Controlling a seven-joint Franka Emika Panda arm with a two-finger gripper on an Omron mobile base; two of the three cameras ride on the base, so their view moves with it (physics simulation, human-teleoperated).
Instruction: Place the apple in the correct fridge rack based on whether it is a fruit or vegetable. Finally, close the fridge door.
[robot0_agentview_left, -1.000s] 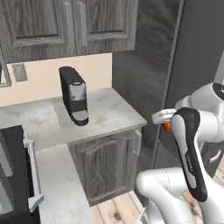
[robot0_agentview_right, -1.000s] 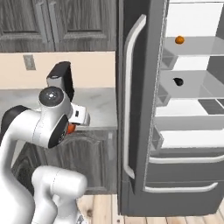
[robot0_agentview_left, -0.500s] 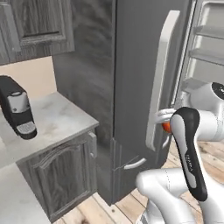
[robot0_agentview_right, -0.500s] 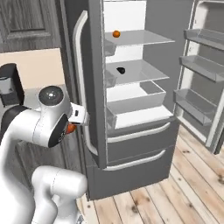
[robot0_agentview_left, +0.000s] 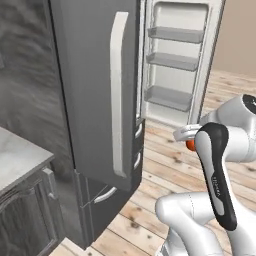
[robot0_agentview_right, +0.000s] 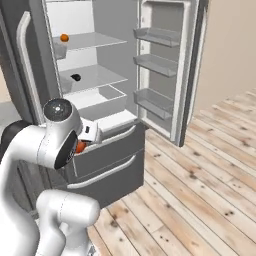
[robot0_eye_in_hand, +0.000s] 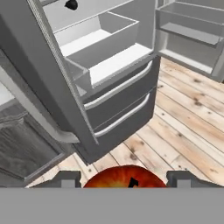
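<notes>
The robot's fingers (robot0_eye_in_hand: 124, 180) grip the red apple (robot0_eye_in_hand: 124, 177), closed against its sides, in the hand view. Ahead of them the open fridge shows its drawers and white lower shelves. The right base view adds what the hand view cuts off: the top fridge rack (robot0_agentview_right: 97, 41), far above and beyond the fingers, carrying a paler orange fruit (robot0_agentview_right: 64, 37). The left base view shows the partly open left door (robot0_agentview_left: 95, 95) and the open door's bins (robot0_agentview_left: 170, 62).

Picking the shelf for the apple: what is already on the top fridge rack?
An orange round fruit sits near the left end of the top fridge rack. The partly open left door covers whatever lies farther left.
</notes>
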